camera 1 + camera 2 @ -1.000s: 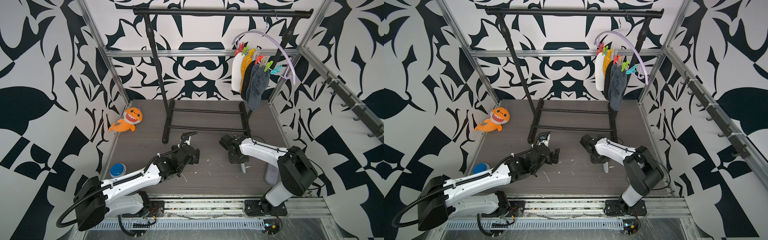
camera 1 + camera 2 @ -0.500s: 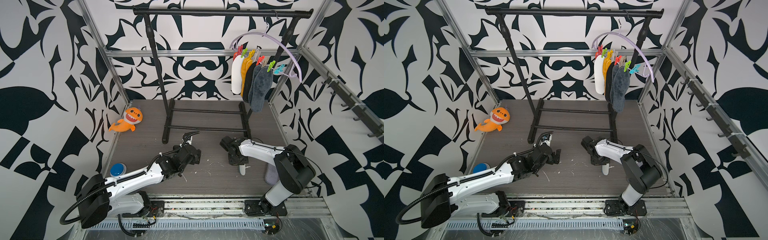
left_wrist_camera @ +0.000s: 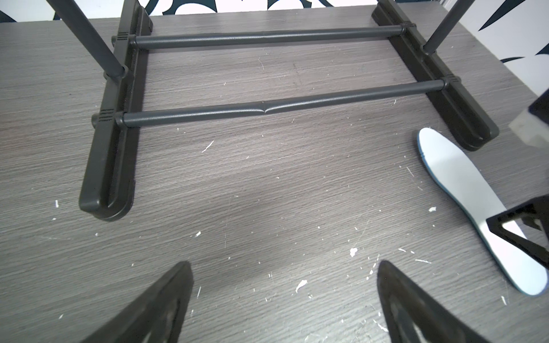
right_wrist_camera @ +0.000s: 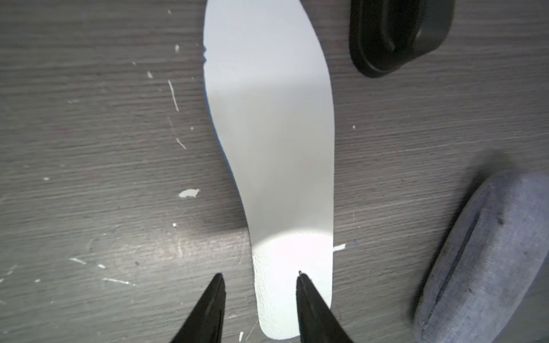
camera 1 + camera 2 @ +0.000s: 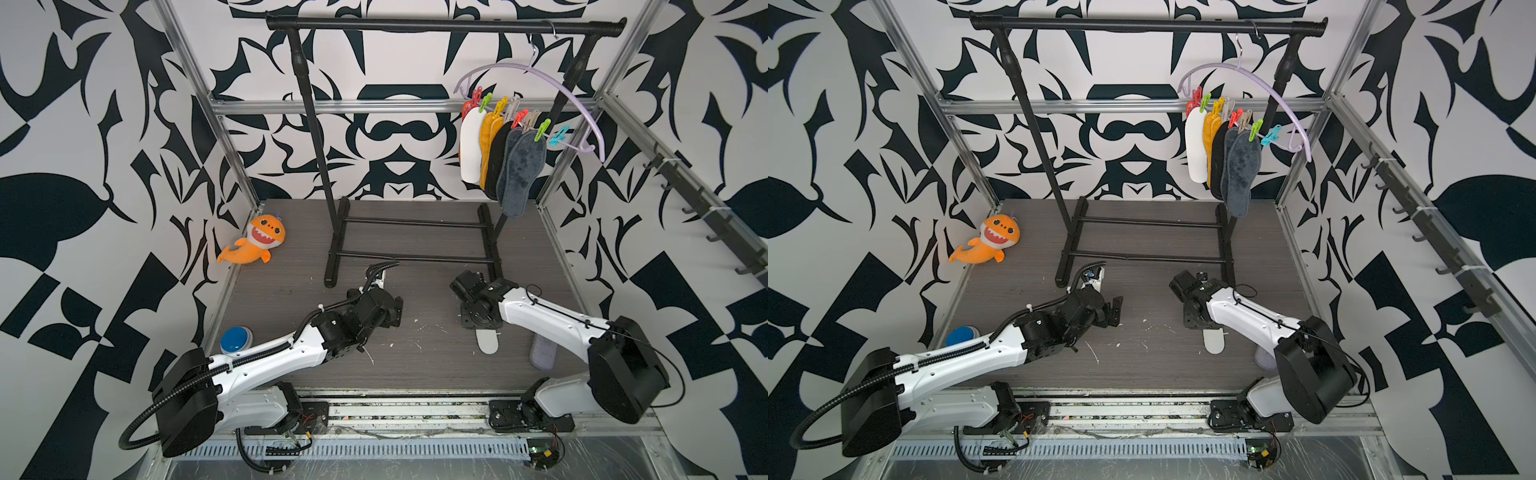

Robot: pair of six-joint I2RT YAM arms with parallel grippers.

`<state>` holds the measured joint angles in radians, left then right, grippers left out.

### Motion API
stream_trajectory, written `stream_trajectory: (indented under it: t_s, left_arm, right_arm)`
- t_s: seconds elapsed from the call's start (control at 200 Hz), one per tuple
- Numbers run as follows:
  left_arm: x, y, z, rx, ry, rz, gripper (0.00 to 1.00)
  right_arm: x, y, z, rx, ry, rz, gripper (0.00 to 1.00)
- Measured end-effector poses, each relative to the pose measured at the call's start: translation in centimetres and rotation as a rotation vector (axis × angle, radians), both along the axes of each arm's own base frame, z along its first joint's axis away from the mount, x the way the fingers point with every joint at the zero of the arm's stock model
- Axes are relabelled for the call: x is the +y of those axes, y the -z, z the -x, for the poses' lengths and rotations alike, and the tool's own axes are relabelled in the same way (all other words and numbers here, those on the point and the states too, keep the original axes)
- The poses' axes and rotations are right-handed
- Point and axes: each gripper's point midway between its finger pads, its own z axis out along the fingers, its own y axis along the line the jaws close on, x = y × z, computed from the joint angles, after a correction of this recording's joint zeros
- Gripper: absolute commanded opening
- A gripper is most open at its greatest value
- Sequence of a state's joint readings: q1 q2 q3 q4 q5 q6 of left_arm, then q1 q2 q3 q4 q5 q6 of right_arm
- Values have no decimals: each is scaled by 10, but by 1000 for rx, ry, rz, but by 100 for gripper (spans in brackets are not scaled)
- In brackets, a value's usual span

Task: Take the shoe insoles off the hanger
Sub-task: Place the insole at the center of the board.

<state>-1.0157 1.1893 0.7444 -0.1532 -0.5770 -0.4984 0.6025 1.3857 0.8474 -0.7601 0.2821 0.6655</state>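
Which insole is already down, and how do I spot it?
Start at the black clothes rail and follow its right foot toward the front of the table. Just past that foot's tip the white insole lies flat on the tabletop. Unlike the thick lilac-grey pad beside it, it is thin, white and foot-shaped.

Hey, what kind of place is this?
Most likely a robot test cell, not a home: a left arm and right arm mounted on a front rail, patterned panels in an aluminium frame, and a small clothes rail on the tabletop.
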Motion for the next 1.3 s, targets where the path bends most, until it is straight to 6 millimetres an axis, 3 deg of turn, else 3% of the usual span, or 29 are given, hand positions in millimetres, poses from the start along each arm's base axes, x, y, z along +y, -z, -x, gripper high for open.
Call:
stream_trajectory:
  t_s: [0.255,0.4,0.64,0.94,1.105,1.3]
  left_arm:
    - [-8,-40,-2,-106,49,86,99]
    - [-18,-66,-4,-179,103,154,99]
    - [-38,-94,-4,-250,208,247,99]
    - [-87,-138,-5,-308,380,342,99]
    - [-114,-160,-6,-350,472,399,99]
    - [-147,-167,-12,-375,556,431,99]
  right_arm:
    - [-1,-44,-9,-155,29,-145,45]
    - [-18,-69,-13,-255,101,-262,49]
    - [-47,-98,-19,-350,210,-433,58]
    - [-73,-117,-34,-434,318,-606,66]
    - [-98,-112,-50,-459,460,-742,66]
    - [-119,-116,-66,-498,564,-852,66]
